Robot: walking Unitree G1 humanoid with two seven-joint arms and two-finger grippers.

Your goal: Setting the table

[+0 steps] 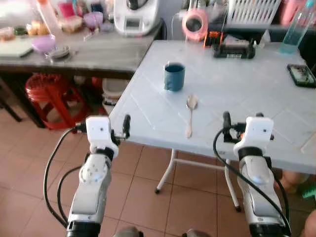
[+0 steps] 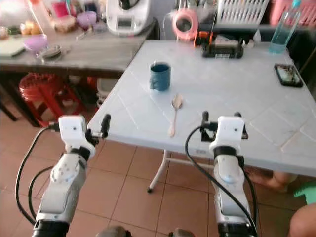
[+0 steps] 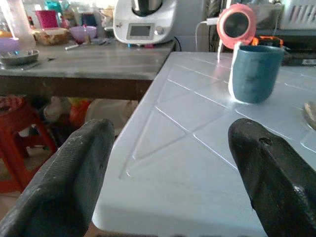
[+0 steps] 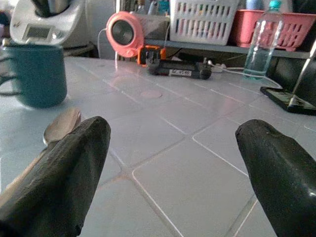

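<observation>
**Mug and spoon on the white surface, both tools held apart at its near edge**

Left eye view: a dark teal ceramic mug (image 1: 174, 76) stands upright on the pale white tiled surface (image 1: 256, 98); its contents cannot be made out. Just nearer lies a silver metal spoon (image 1: 190, 114), bowl toward the mug, handle toward the robot. The left tool (image 1: 118, 129) sits at the surface's near left corner, the right tool (image 1: 242, 123) over its near edge.

Right eye view: a clear blue plastic bottle (image 2: 283, 25) stands at the far right, a black flat phone-like device (image 2: 288, 75) near it.

Left wrist view: the left tool's black fingers (image 3: 74, 173) are spread wide, empty, the mug beyond them.

Right wrist view: the right tool's fingers (image 4: 64, 168) are likewise apart, gripping nothing; the spoon lies beside one finger.
</observation>
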